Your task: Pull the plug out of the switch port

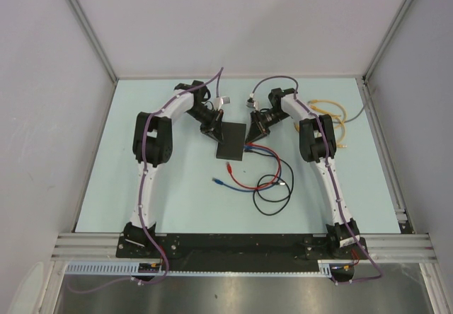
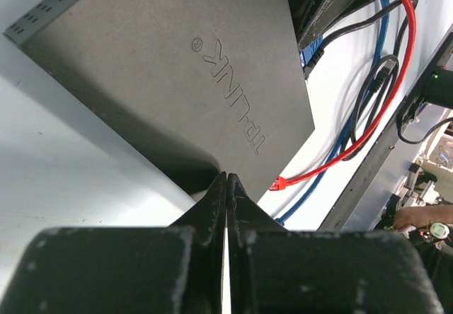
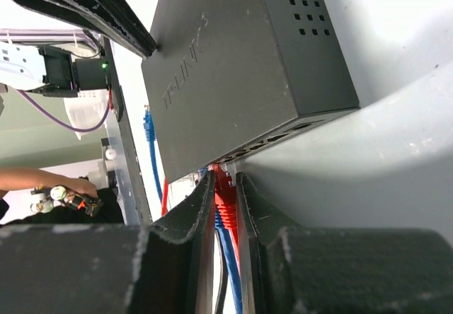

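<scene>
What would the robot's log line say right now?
step: pull plug | left gripper: shut, tip against switch | right gripper: shut on red plug | plug: at port row

Overhead view looks down; both wrist views closely share the switch [image 2: 177, 80]

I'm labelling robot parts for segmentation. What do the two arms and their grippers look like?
The left arm and right arm have slim white links between chunky black joint housings, on black bases. A purple cable runs along each. The left gripper and right gripper have matte-black tapering fingers with pale scuffed edges.
</scene>
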`<move>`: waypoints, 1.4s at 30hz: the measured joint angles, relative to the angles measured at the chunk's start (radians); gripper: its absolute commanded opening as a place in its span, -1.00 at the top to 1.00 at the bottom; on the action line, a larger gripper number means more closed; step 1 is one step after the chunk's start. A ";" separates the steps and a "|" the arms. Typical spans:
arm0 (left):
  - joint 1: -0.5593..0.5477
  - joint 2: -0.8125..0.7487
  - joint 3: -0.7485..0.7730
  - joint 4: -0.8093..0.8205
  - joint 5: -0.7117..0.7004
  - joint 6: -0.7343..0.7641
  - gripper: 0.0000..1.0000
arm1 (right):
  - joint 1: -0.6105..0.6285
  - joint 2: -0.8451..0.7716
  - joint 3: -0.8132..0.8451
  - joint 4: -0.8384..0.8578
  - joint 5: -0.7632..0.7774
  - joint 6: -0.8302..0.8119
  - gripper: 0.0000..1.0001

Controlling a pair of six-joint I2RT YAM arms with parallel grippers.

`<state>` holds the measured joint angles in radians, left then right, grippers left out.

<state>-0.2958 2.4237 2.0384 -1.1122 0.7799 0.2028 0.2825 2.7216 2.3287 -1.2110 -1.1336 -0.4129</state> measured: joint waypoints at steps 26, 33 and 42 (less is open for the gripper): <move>-0.003 -0.001 0.006 0.001 0.012 0.009 1.00 | 0.004 0.004 0.051 -0.134 0.090 -0.078 1.00; -0.003 -0.024 0.025 0.011 0.020 0.009 1.00 | -0.007 -0.008 0.054 -0.126 0.111 -0.079 1.00; -0.003 -0.031 0.041 0.016 0.039 0.008 1.00 | -0.069 -0.177 0.030 -0.023 0.186 -0.019 0.13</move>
<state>-0.2993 2.3932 2.0796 -1.0966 0.8188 0.2104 0.2131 2.5450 2.3585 -1.2343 -0.9474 -0.4324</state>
